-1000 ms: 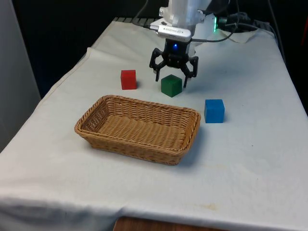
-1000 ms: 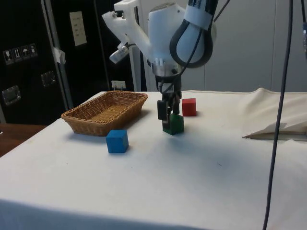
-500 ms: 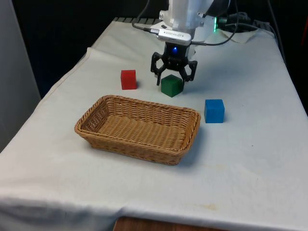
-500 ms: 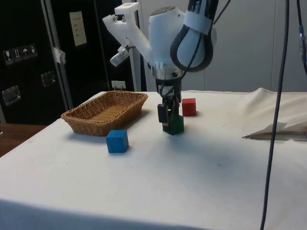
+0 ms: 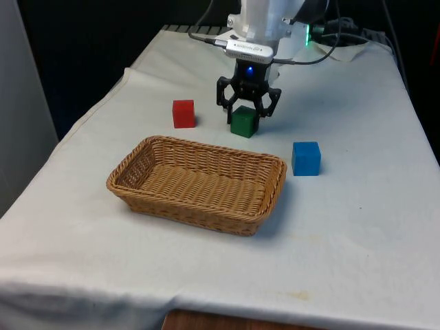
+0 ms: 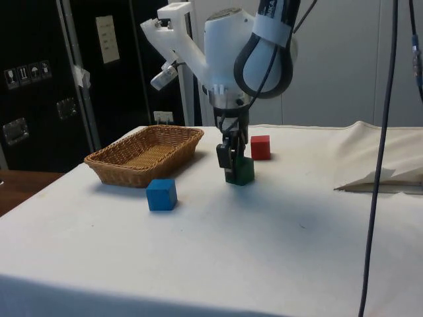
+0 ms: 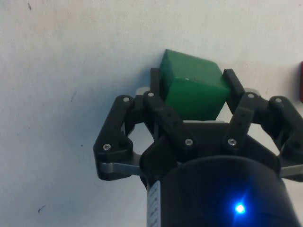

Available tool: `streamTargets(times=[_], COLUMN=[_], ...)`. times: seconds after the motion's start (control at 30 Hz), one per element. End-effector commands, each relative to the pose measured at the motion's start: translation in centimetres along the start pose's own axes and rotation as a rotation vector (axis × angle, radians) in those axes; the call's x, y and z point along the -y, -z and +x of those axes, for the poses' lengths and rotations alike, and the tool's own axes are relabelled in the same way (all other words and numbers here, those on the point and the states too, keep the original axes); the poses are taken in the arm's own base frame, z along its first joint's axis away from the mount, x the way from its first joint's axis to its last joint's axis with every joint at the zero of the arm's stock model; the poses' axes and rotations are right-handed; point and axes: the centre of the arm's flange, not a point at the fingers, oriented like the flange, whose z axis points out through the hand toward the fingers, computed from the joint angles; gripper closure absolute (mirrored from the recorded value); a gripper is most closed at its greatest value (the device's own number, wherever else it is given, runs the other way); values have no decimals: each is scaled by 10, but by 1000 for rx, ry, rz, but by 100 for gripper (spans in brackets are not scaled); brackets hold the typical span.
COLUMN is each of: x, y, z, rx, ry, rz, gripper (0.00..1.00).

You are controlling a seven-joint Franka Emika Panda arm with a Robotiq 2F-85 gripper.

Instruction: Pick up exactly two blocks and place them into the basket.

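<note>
A green block rests on the white cloth beyond the wicker basket. My gripper comes straight down over it, shut on the green block, one finger pressed against each side. A red block stands to the front view's left of the gripper. A blue block sits to the front view's right of the basket. Nothing lies in the basket.
The cloth's edges drop off on both sides of the front view. A fold of cloth is raised at the side view's right. Cables lie at the far end by the robot's base.
The fingers have drawn together from wide open onto the sides of the green block. The block has turned slightly and stays on the cloth.
</note>
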Motion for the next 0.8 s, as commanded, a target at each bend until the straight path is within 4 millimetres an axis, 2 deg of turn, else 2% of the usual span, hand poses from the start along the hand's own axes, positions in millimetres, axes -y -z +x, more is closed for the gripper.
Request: streamTargets(times=[0.0, 0.13, 0.2, 0.23, 0.27, 0.53, 0.77], x=[0, -2, -1, 0, -2, -1, -2], y=[0, 15, 18, 13, 24, 50, 78], z=[-1, 3, 4, 3, 5, 9, 21], rx=[0, -7, -7, -10, -8, -14, -20], ry=[0, -2, 0, -2, -2, -2, -2], rz=[1, 6, 8, 11, 12, 39, 45], gripper=[80, 81, 81, 81, 81, 81, 81])
